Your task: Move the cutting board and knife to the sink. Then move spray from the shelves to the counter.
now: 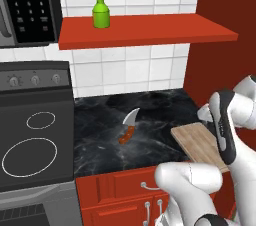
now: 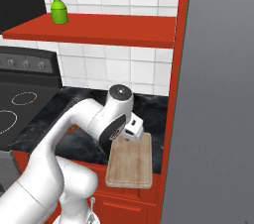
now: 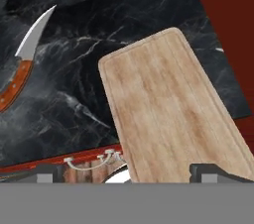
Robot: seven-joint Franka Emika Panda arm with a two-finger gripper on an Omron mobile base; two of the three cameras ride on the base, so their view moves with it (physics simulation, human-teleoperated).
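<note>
Lower right of the left base view: cutting board point(image 1: 200, 145) lies flat on the counter point(image 1: 105, 140), near end overhanging the front edge. Gripper point(image 3: 131, 173) hovers above that overhang, jaws spread fully, holding nothing. Board judged stiff, light, smooth-faced; thin edge is the only purchase, so pinch across the overhanging end. Knife point(image 1: 128, 126) lies apart, mid-counter, left of the board. Spray point(image 1: 101, 3) stands on the shelves point(image 1: 150, 30), upper left.
</note>
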